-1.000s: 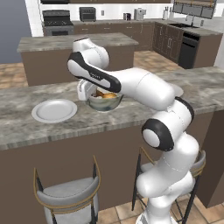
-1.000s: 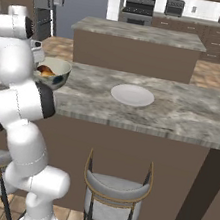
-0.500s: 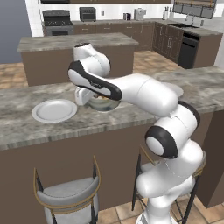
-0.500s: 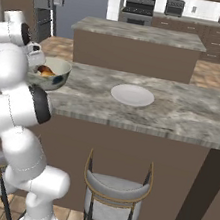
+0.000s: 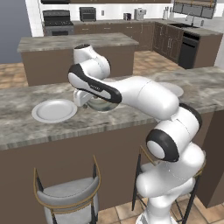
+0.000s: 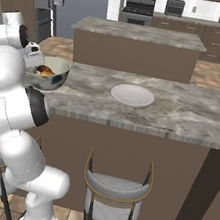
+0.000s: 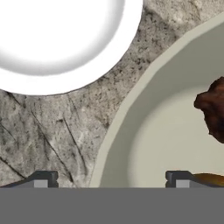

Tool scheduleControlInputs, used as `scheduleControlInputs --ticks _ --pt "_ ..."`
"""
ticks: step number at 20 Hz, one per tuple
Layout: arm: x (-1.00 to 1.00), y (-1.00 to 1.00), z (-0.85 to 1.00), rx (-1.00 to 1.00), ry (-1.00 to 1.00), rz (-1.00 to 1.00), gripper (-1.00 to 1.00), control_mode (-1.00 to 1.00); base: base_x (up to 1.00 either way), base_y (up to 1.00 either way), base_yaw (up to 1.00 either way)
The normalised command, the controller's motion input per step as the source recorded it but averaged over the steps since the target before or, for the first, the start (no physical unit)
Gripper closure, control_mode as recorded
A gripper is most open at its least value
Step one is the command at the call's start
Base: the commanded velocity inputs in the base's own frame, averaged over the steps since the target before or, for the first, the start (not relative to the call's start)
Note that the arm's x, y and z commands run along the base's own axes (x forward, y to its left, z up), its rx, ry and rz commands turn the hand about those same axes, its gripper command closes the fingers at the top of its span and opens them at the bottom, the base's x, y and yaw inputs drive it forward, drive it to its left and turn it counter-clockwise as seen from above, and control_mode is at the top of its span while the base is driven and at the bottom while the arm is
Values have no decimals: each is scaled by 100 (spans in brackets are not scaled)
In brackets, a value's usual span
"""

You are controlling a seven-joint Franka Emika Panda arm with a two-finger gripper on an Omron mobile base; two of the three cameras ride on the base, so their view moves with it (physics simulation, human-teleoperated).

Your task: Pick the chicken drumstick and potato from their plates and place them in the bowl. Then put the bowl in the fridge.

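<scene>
The tool [image 7: 112, 179] stands with its jaws spread wide and nothing between them, straddling the near wall of the bowl [image 7: 144, 131]: in the hand view one dark fingertip [image 7: 41, 179] sits over the marbled grey surface [image 7: 52, 135] outside the rim, the other over the inside of the bowl. The chicken drumstick [image 7: 213, 111], a dark brown lump, lies inside the bowl toward the right edge of that view, apart from both fingertips. A sliver of golden-orange, the potato [image 7: 210, 179], shows just beside the inner fingertip at the bottom right; whether they touch cannot be told. One white plate [image 7: 61, 43] lies on the surface just beyond the bowl's rim, close but not touching it.

From the left base view the arm reaches forward and down over the bowl [image 5: 103, 104], hiding most of it, with that plate [image 5: 53, 110] beside it on the left and a second plate [image 5: 175, 89] partly hidden behind the arm on the right. In the right base view the bowl [image 6: 49, 74] stands on the surface [image 6: 182, 114] near its left end, the potato [image 6: 46, 71] visible inside, and a plate [image 6: 132, 94] lies well apart to its right. The steel fridge [image 6: 46, 0] stands in the far left background, an upper door open.
</scene>
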Motion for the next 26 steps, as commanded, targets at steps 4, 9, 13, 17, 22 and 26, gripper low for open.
scheduleControlInputs --ticks 4,9,13,17,22,26 --pt "9 -1 0 2 0 0 100 -100 0 0 0" --pt "1 -7 0 2 0 0 100 -100 0 0 0" --pt "0 -7 0 3 0 0 100 -100 0 0 0" --pt "-1 -4 6 3 -3 0 100 -100 0 0 0" --pt "-19 0 28 -2 -21 2 100 -100 0 0 0" --pt "-33 0 30 -10 -24 0 100 -100 0 0 0"
